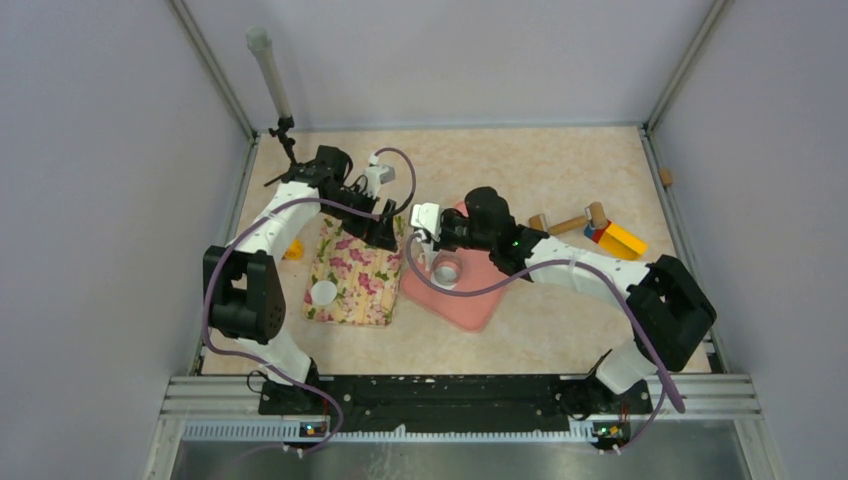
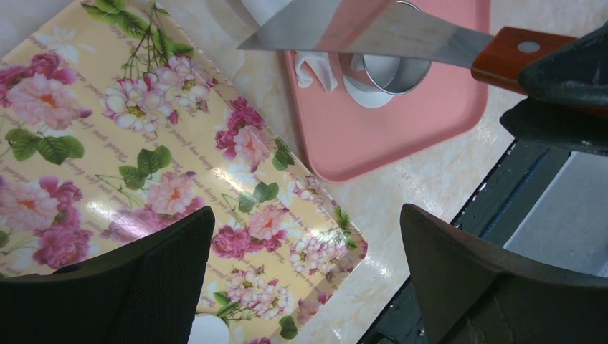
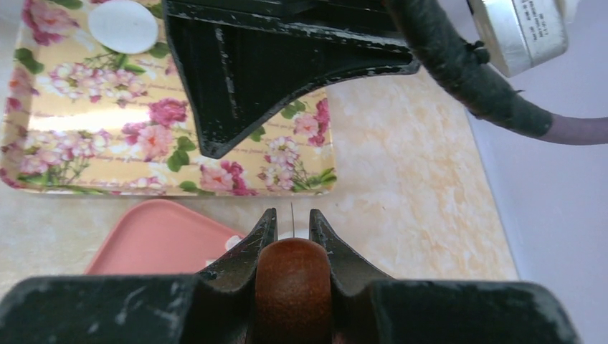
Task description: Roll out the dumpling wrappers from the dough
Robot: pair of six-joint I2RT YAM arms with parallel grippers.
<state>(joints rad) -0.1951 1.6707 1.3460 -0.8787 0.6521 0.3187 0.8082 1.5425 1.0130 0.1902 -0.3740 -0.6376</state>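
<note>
A pink board (image 1: 470, 305) lies mid-table with a metal ring cutter (image 1: 447, 268) on it. In the left wrist view the cutter (image 2: 396, 72) stands over a white disc (image 2: 364, 94), with a crumpled scrap of white dough (image 2: 315, 68) beside it. One dumpling wrapper (image 1: 323, 293) lies on the floral tray (image 1: 355, 275); it also shows in the right wrist view (image 3: 122, 25). My right gripper (image 3: 292, 215) is shut on the wooden handle (image 3: 292, 287) of a knife, whose blade hangs over the cutter. My left gripper (image 2: 307, 215) is open and empty above the tray's edge.
Wooden and coloured toy blocks (image 1: 600, 232) lie at the back right. A small orange object (image 1: 293, 250) sits left of the tray. A white pole on a black stand (image 1: 272, 80) rises at the back left corner. The two grippers (image 1: 410, 230) are close together.
</note>
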